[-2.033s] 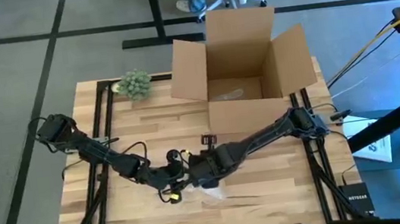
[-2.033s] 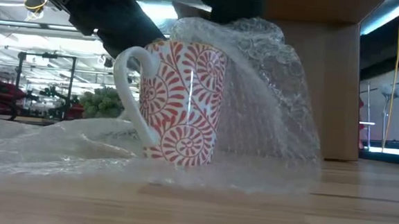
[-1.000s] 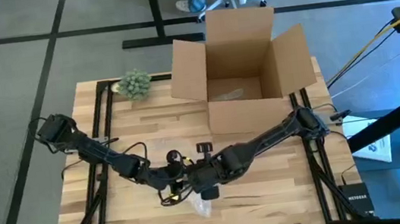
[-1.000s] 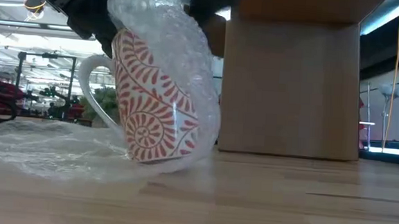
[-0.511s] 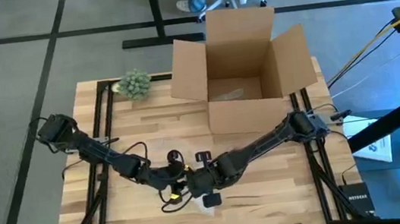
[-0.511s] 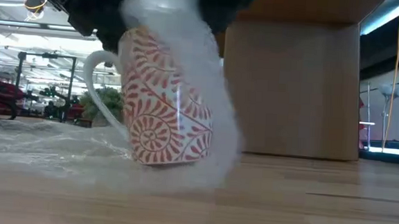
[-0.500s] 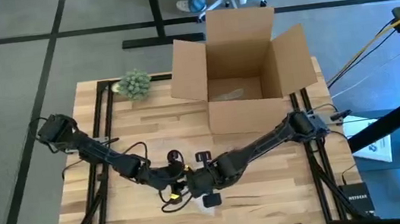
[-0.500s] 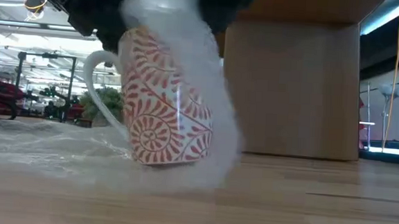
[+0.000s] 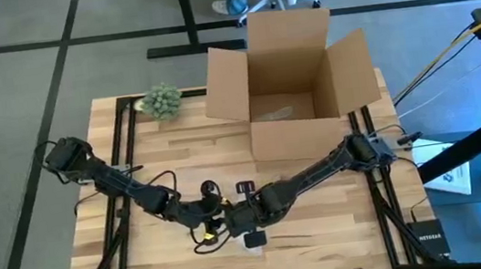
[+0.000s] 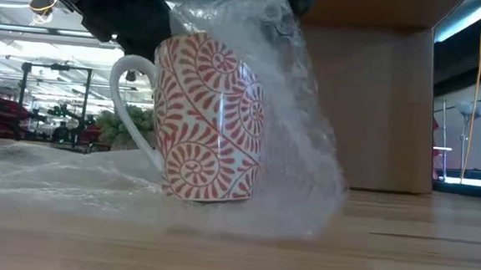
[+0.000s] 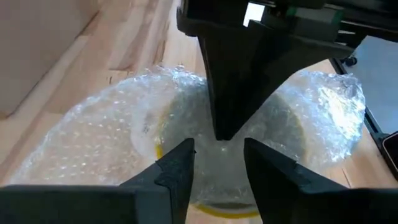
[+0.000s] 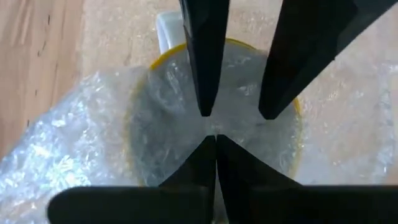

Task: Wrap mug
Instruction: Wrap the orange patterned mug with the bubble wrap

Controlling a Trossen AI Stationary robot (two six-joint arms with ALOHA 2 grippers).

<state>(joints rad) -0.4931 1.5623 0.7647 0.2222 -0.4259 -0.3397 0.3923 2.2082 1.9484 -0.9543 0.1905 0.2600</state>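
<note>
We see a white ceramic mug patterned all over with red spirals and leafy swirls, its handle plain white and its rim yellow. The clear bubble wrap over it looks cloudy and whitish, speckled with small bubbles. The pale wooden table shows light-brown planks with darker grain. Behind stands a tan cardboard box, and a small grey-green fuzzy plant sits nearby. Both arms are black.

A glossy ceramic mug is seen draped in clear, bubbled plastic wrap on a smooth wooden worktop, beside a matt cardboard box.
</note>
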